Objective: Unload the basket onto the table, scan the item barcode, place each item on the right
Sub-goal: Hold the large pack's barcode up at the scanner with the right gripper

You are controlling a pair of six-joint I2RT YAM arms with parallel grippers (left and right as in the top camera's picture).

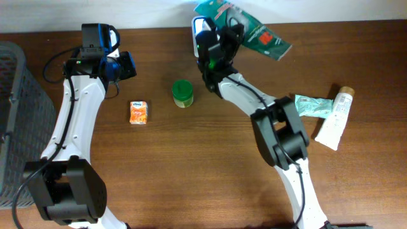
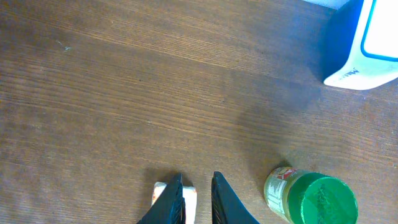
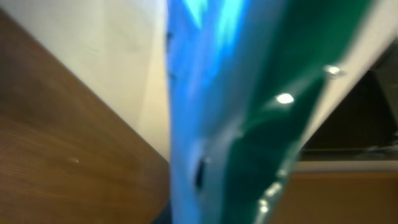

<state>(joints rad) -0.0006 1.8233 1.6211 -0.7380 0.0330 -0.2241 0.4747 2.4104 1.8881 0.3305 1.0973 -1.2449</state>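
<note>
While my right claw [image 1: 227, 35] clamps the green bag [image 1: 264, 37] beside the far scanner [image 1: 201, 28], I see my left claw [image 2: 196, 180] barely apart, empty, near the orange box [image 1: 139, 112].

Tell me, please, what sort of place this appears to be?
Probably a test bench staged as a shop checkout: a wooden table, groceries such as a green-lidded jar and an orange carton, and a wire basket.
</note>
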